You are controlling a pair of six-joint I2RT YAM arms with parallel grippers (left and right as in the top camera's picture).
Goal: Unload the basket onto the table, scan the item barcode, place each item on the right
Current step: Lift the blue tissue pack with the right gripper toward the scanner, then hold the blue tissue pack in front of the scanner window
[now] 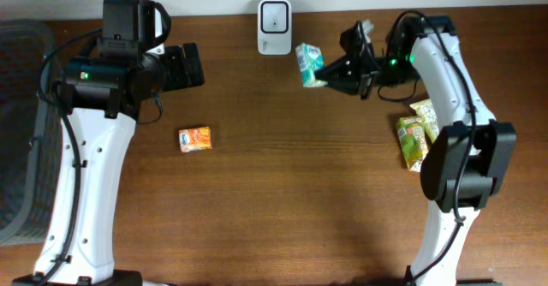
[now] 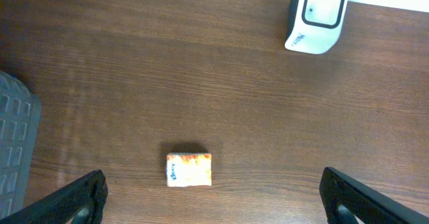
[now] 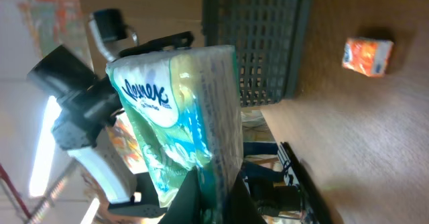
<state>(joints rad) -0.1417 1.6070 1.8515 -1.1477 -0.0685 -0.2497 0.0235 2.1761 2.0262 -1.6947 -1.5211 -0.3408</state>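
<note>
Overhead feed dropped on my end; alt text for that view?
The right pincer holds a green tissue pack beside the white barcode scanner at the back edge of the table. The left pincer is open, near a small orange pack; two green packs lie by the right arm.

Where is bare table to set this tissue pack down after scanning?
Widest free patch for the tissue pack: the centre wood, between the orange pack and the green packs, below the scanner. Crowded at right, around the green packs.
</note>
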